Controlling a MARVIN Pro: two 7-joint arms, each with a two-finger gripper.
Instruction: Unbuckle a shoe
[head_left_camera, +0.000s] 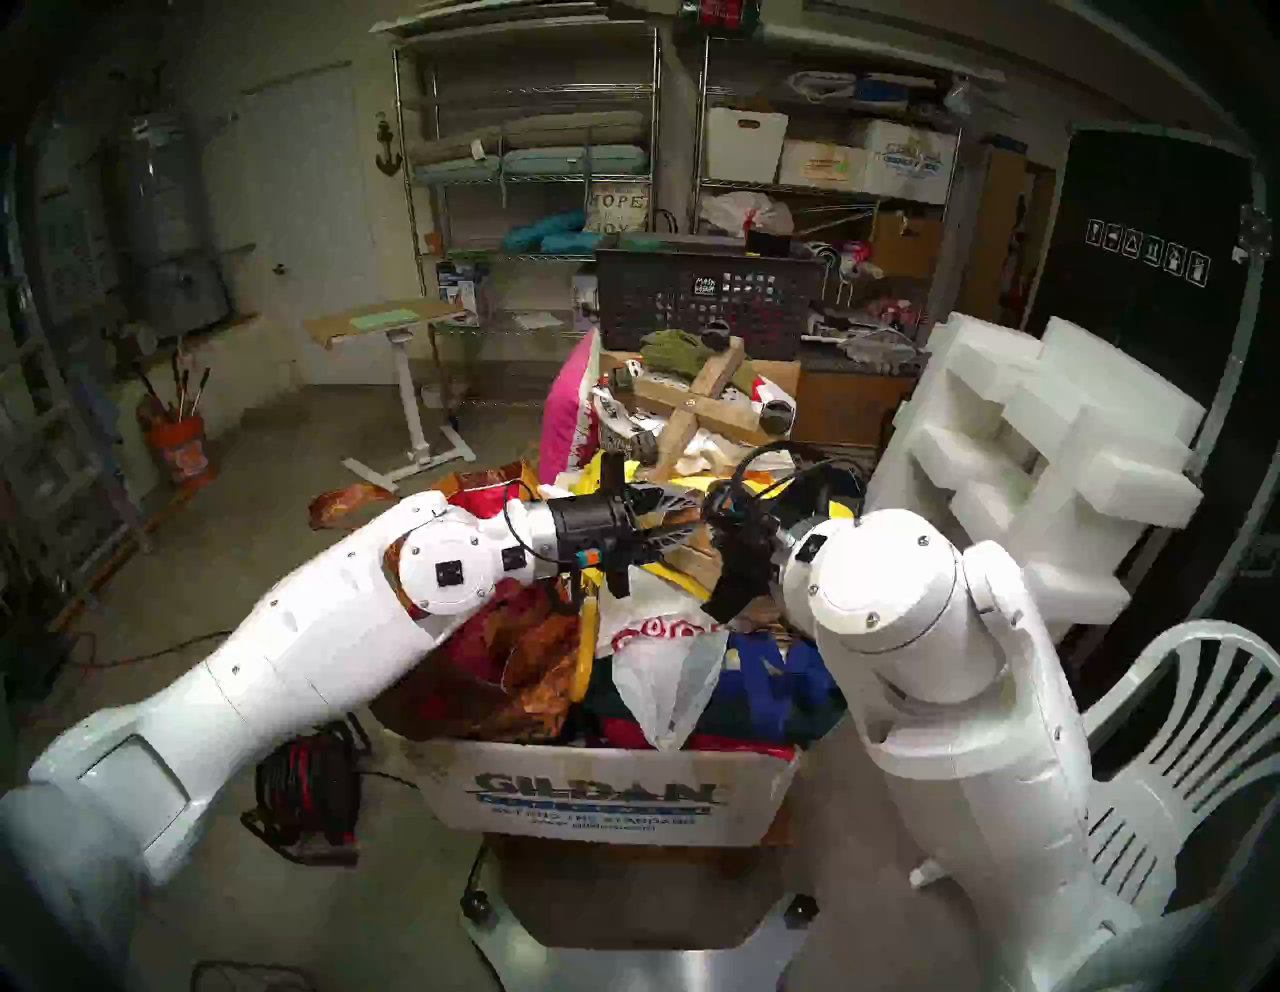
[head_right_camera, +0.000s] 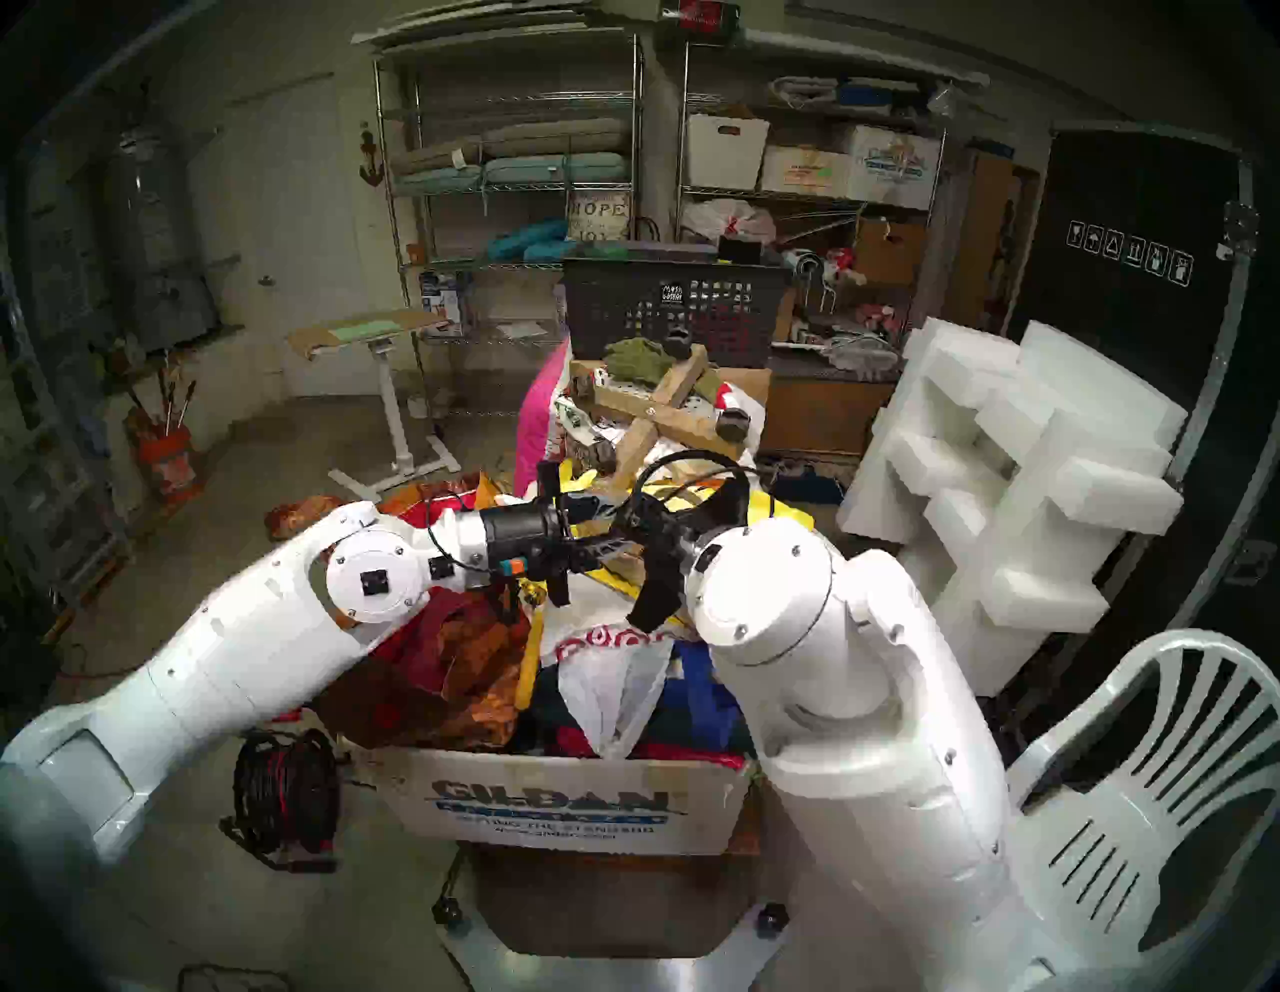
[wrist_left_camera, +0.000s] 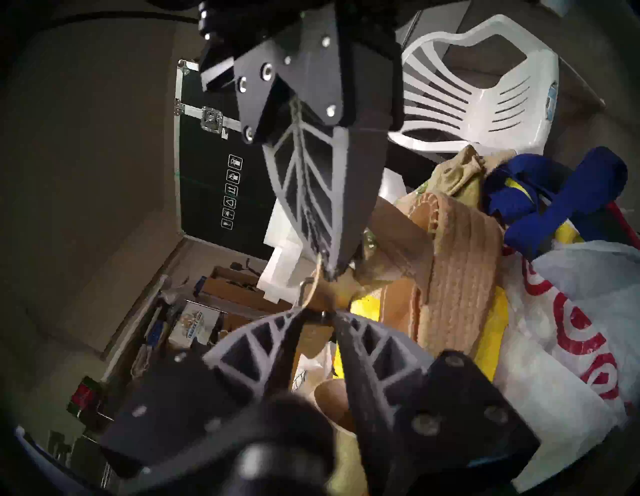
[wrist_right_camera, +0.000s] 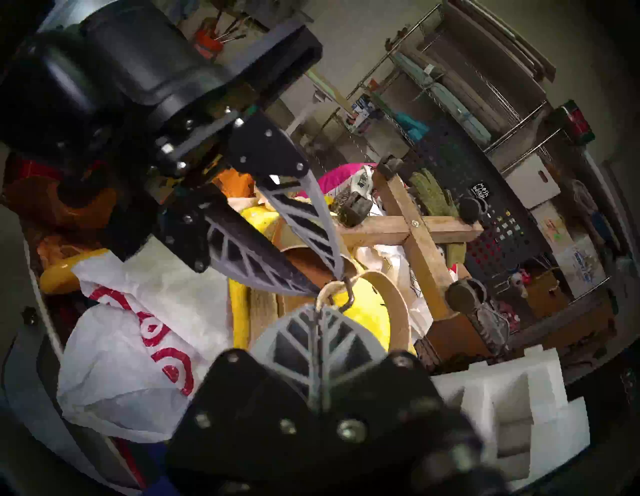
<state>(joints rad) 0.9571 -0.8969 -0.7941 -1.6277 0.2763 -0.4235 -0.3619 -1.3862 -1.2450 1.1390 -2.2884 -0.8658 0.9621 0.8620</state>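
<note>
The shoe (wrist_left_camera: 457, 277) is held up over a box of clutter, its braided jute sole towards the left wrist camera. In the head view the grippers hide most of it. My left gripper (wrist_left_camera: 317, 313) is shut on a tan strap piece beside the small buckle (wrist_left_camera: 303, 289). It also shows in the right wrist view (wrist_right_camera: 341, 275). My right gripper (wrist_right_camera: 320, 308) is shut on the thin strap end just at the buckle's metal hook (wrist_right_camera: 349, 294). The ankle strap (wrist_right_camera: 394, 311) loops away behind. The two gripper tips nearly touch (head_left_camera: 699, 530).
Below is a Gildan cardboard box (head_left_camera: 602, 796) heaped with a white bag with red rings (head_left_camera: 658, 637) and fabrics. A wooden cross (head_left_camera: 699, 409) and black crate (head_left_camera: 706, 298) lie behind. White foam blocks (head_left_camera: 1039, 450) and a white chair (head_left_camera: 1177, 727) stand at the right.
</note>
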